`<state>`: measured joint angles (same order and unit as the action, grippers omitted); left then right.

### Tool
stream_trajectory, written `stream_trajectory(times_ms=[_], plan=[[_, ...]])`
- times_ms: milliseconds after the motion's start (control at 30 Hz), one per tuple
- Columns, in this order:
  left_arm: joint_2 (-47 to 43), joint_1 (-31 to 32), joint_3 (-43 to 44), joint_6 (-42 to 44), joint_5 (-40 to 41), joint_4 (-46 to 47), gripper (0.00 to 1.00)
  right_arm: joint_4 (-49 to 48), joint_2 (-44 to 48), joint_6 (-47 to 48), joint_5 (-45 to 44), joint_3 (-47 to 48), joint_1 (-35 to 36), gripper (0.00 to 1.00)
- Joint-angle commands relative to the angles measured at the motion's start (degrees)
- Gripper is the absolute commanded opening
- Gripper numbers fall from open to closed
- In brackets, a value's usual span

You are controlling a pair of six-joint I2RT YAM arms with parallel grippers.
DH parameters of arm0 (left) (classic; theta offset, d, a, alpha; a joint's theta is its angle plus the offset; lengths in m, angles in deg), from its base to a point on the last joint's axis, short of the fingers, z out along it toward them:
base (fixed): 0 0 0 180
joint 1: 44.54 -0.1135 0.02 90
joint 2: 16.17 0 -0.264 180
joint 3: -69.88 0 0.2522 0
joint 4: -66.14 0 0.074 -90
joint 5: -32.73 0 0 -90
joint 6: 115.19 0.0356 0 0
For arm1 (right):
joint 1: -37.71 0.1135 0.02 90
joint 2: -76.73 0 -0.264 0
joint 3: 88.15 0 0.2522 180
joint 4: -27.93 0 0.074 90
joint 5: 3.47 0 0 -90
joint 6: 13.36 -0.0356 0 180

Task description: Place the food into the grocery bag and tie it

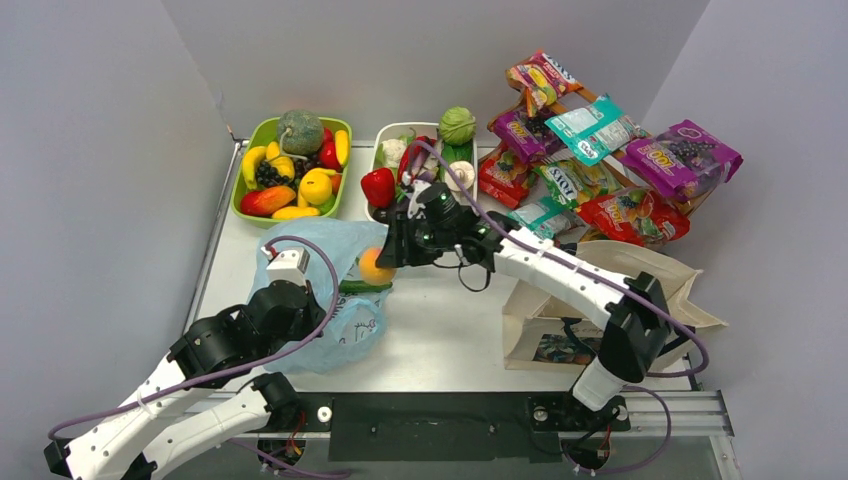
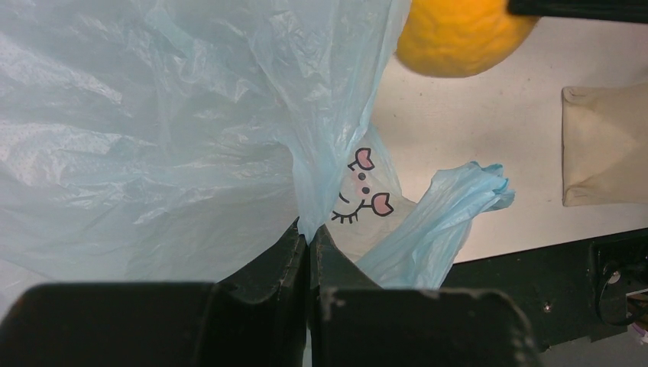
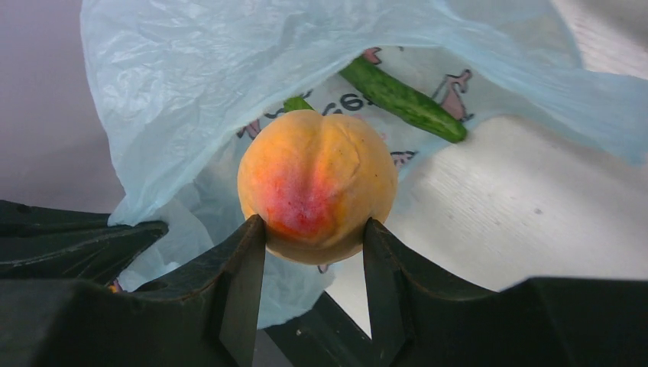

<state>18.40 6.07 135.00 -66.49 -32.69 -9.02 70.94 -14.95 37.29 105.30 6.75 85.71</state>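
The light-blue grocery bag lies on the left of the table with its mouth facing right. My left gripper is shut on a fold of the bag's rim, holding it up. My right gripper is shut on an orange-and-red toy peach, which hangs at the bag's mouth. A green cucumber lies just inside the bag. More food sits at the back: a green tray of fruit, a white tray of vegetables and snack packets.
A beige canvas tote lies on its side at the right, close under my right arm. Grey walls close in the table on the left, back and right. A black rail runs along the near edge.
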Motion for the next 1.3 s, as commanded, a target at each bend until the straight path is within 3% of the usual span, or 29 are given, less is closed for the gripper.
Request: stream_trajectory(times_ms=[0, 133, 167, 200, 267, 300, 333, 400, 700, 933, 1067, 1267], plan=[[-0.38, -0.34, 0.14, 0.49, -0.26, 2.71, 0.00, -11.66, -5.27, -4.68, 1.84, 2.47, 2.77, 0.15], [-0.54, -0.42, 0.12, 0.40, -0.14, 2.62, 0.00, -16.53, -11.23, -7.93, 3.20, 5.53, 4.70, 0.18], [-0.55, -0.42, 0.09, 0.42, -0.12, 2.61, 0.00, -17.59, -12.16, -8.46, 3.53, 6.05, 5.09, 0.28], [-0.62, -0.42, 0.09, 0.43, -0.05, 2.68, 0.00, -17.93, -13.82, -9.43, 3.55, 7.23, 5.52, 0.45], [-0.84, -0.40, 0.09, 0.33, 0.00, 2.66, 0.00, -18.29, -15.69, -10.06, 3.73, 8.77, 6.04, 0.68], [-0.93, -0.41, 0.08, 0.34, 0.02, 2.63, 0.00, -18.41, -16.06, -10.18, 3.65, 9.08, 6.22, 0.73], [-1.01, -0.49, 0.13, 0.34, 0.09, 2.61, 0.00, -18.68, -16.34, -10.10, 3.60, 9.31, 6.51, 0.87], [-1.17, -0.51, 0.14, 0.26, 0.06, 2.61, 0.00, -18.77, -16.07, -9.78, 3.42, 8.98, 6.71, 0.92], [-1.23, -0.60, 0.11, 0.42, -0.17, 2.76, 0.00, -13.32, -8.88, -4.90, -0.25, 3.73, 6.66, 0.95], [-1.09, -0.65, 0.25, 0.19, -0.47, 2.71, 0.00, -4.12, -0.35, -1.14, -13.00, -3.28, 6.00, 0.95], [-2.70, -0.68, 2.31, -1.47, -3.31, 4.17, 0.00, -2.44, 3.58, -3.32, -17.19, -8.85, 4.89, 0.94], [-1.99, -0.68, 12.78, -1.61, -3.31, 5.74, 0.00, -3.33, 8.09, -12.81, -21.42, -16.08, 4.75, 0.94]])
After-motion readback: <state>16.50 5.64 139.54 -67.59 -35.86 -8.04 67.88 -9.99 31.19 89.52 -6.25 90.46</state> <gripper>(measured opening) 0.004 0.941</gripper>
